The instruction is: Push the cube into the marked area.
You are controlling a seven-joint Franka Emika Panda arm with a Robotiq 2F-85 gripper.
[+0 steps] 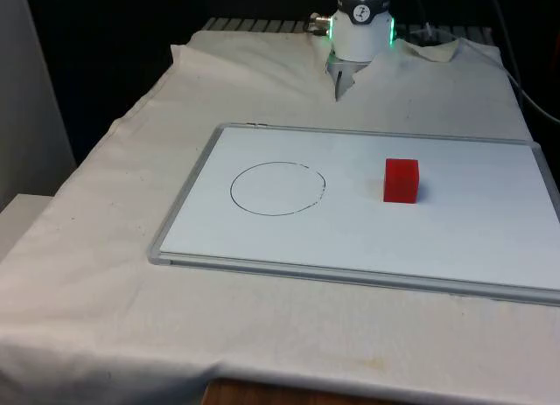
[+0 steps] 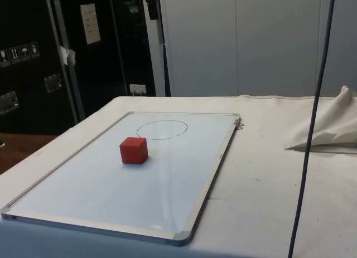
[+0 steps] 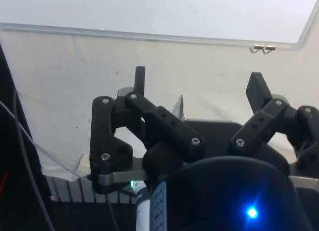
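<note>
Cube (image 1: 402, 179) on whiteboard (image 1: 262, 239), well apart from open jaws, outside circle (image 1: 277, 188)

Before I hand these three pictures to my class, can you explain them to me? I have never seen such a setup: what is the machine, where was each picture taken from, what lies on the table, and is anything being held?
The machine is a white robot arm ending in a two-fingered tool for grasping or pushing. One picture looks across the table towards the arm, one looks from the table's side, and one comes from a camera on the arm's wrist, looking down past the tool's black fingers.

On the table's white cloth lies a whiteboard. A circle is drawn on it, and a red cube sits on the board apart from the circle, towards the front view's right.

In the wrist view the fingers stand spread apart and hold nothing. The tool hangs high above the board, and it is not touching the cube.
</note>
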